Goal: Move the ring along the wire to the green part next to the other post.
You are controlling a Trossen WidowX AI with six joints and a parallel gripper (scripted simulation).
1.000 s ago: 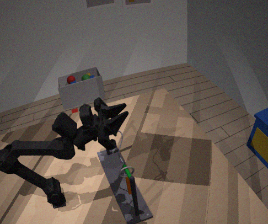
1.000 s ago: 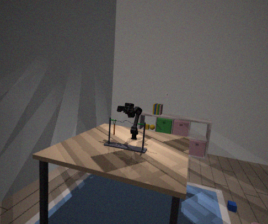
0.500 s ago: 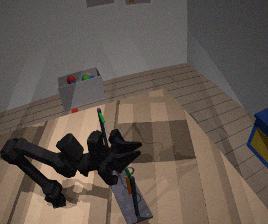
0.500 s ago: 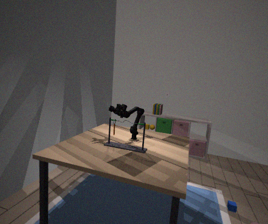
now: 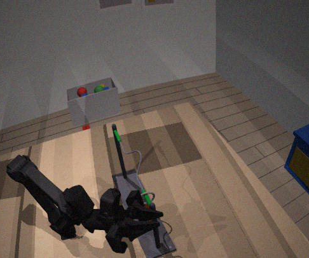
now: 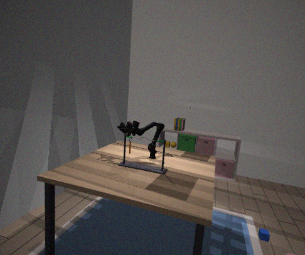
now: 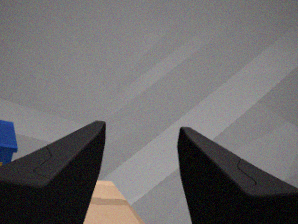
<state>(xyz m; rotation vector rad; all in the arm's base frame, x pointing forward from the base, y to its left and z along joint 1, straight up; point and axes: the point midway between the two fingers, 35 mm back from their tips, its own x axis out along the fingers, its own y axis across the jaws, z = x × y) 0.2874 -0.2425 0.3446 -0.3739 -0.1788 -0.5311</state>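
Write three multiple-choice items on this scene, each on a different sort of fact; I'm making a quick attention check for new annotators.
1. Where does the ring hang?
A. On the green part by the post nearer the gripper
B. On the green part by the other post
C. On the grey part of the wire

2. What colour is the handle?
A. Blue
B. Orange
C. White

3. What state is the gripper in?
A. Shut on the handle
B. Fully shut, fingertips touching
C. Open, holding nothing

Key:
1. A: the top view shows the ring around the green part beside the post under the gripper.
2. B: the exterior view shows an orange handle hanging below the ring.
3. C: the wrist view shows a gap between the fingers with nothing held in it.
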